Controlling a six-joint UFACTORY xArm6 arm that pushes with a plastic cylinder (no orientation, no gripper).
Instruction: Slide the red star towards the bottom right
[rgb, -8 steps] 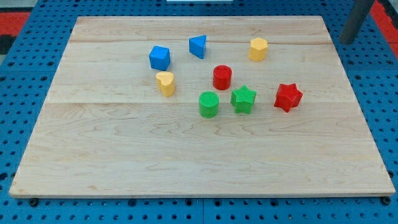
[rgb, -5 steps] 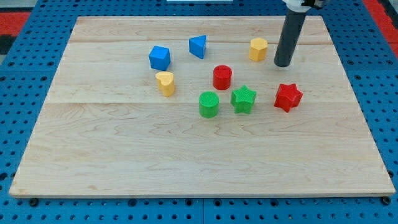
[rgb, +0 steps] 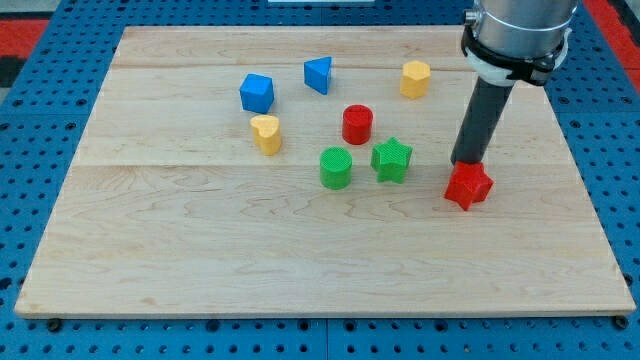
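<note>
My tip (rgb: 466, 163) is down on the table (rgb: 300, 250), pressed right up against the top-left shoulder of the red star (rgb: 468, 186); there's no claw on this rig, just the bare rod, so nothing to open or close. The star sits right of centre, well apart from the table's right edge and bottom edge, so there's open wood all the way to that bottom-right corner. I reckon the trick now is to keep the contact behind the star's middle and drive on a diagonal, down and to the view's right; push off-centre on one of those points and it could spin away and slip off the rod. Nearest neighbour is the green star (rgb: 391, 160) to the left, then the green cylinder (rgb: 336, 167), with the red cylinder (rgb: 357, 124) above them, all behind my line of travel. Yellow hexagonal block (rgb: 416, 78), yellow heart (rgb: 266, 133), blue cube (rgb: 256, 93) and blue triangular block (rgb: 318, 74) are further off, no concern.
</note>
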